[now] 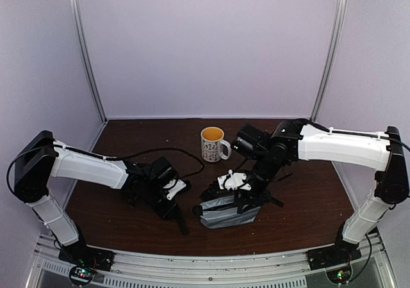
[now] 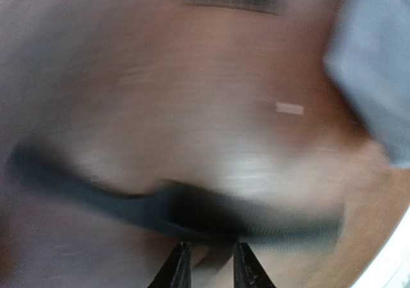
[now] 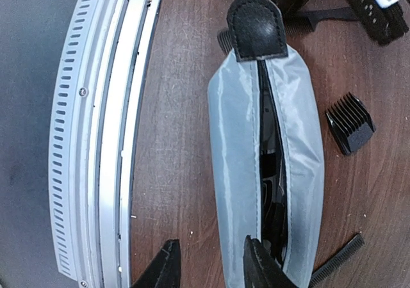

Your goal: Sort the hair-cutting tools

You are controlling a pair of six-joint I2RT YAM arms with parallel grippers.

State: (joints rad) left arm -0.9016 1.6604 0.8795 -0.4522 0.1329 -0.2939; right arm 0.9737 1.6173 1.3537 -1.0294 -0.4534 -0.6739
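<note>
Pouch point(image 3: 236, 141) below right pincer point(image 3: 208, 262), part-open

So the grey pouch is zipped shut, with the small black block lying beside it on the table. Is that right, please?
Not quite: the grey pouch is unzipped, with its mouth gaping open along its length, as the right wrist view shows. The small black block does lie beside it on the table.
</note>
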